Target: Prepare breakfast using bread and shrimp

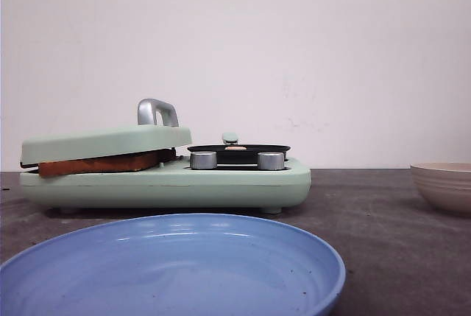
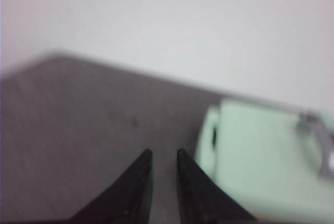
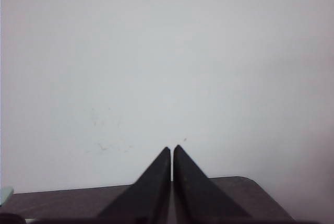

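Note:
A bread slice (image 1: 99, 163) lies in the left half of a mint-green breakfast maker (image 1: 169, 183). Only its golden-brown crust edge shows under the tilted mint lid (image 1: 103, 141) with a metal handle (image 1: 157, 112). A small orange-pink piece, likely shrimp (image 1: 235, 148), shows in the black pan (image 1: 239, 152) on the maker's right half. My left gripper (image 2: 163, 152) hovers over the dark table beside the maker (image 2: 255, 156), its fingers slightly apart and empty. My right gripper (image 3: 171, 148) is shut and empty, facing the white wall. Neither gripper shows in the front view.
A large blue plate (image 1: 169, 272) sits at the front of the dark table (image 1: 383, 213). A beige bowl (image 1: 444, 183) stands at the right edge. Two metal knobs (image 1: 203, 160) sit on the maker's front. A white wall is behind.

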Controlling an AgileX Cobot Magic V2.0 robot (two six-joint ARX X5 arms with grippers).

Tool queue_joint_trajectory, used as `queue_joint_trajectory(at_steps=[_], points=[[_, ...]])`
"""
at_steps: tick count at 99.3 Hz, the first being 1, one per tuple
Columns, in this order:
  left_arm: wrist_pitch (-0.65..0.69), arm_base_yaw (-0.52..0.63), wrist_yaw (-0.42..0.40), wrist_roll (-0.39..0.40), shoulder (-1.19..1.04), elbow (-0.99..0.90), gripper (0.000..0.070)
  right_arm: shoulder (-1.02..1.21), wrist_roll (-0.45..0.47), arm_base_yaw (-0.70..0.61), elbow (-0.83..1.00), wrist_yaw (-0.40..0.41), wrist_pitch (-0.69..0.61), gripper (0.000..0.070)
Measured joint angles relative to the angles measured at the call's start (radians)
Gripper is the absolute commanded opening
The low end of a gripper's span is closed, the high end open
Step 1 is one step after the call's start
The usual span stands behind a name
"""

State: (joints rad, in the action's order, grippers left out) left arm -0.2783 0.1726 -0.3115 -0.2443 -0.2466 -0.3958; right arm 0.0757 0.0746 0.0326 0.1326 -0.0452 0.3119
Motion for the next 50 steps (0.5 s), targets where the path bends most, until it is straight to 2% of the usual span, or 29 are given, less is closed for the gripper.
queue_joint_trajectory(at_steps=[16, 35, 50], points=[[0.053, -0.003, 0.097, -0.003, 0.061, 0.177, 0.0, 0.0, 0.0, 0.0, 0.0, 0.0, 0.0, 0.0], [0.069, -0.055, 0.207, 0.088, 0.153, 0.262, 0.0, 0.0, 0.0, 0.0, 0.0, 0.0, 0.0, 0.0], [0.019, -0.103, 0.196, 0.131, 0.204, 0.301, 0.0, 0.0, 0.0, 0.0, 0.0, 0.0, 0.0, 0.0]])
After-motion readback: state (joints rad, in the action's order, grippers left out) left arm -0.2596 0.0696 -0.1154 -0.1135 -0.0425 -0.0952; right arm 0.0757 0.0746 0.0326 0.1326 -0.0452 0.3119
